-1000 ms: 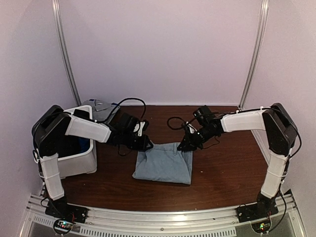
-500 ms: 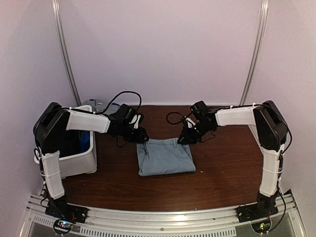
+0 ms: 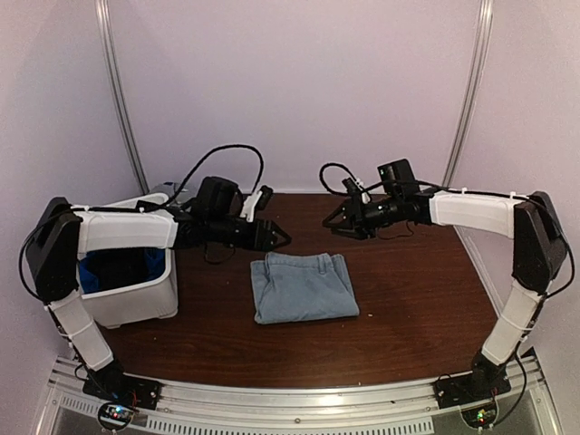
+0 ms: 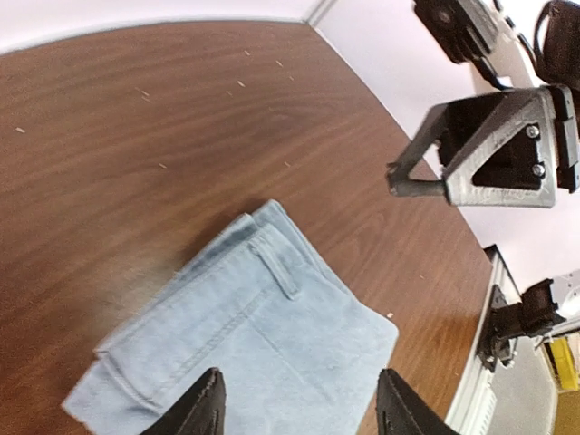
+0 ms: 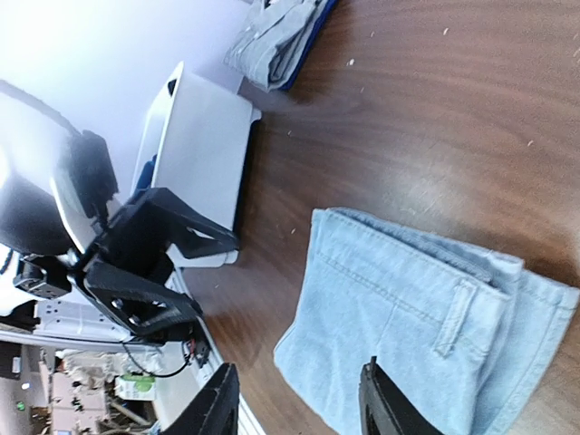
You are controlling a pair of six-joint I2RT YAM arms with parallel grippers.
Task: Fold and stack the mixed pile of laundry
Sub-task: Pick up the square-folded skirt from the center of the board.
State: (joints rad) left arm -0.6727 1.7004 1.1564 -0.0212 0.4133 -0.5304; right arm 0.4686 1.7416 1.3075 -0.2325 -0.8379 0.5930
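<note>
Top external | left claw, right claw lifted off | denim released

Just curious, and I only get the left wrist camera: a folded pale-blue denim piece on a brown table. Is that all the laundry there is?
Observer: No. A white bin stands on the left side of the table, with bright blue fabric inside it.
Operator: Anything lying outside that bin?
Observer: Yes. A small stack of garments lies beyond the bin at the far side, a pale piece on top of a royal-blue one.
Operator: Is the arm I'm looking from holding anything?
Observer: No. From above, the left gripper hangs open near the far edge of the folded denim, with nothing in it.
</note>
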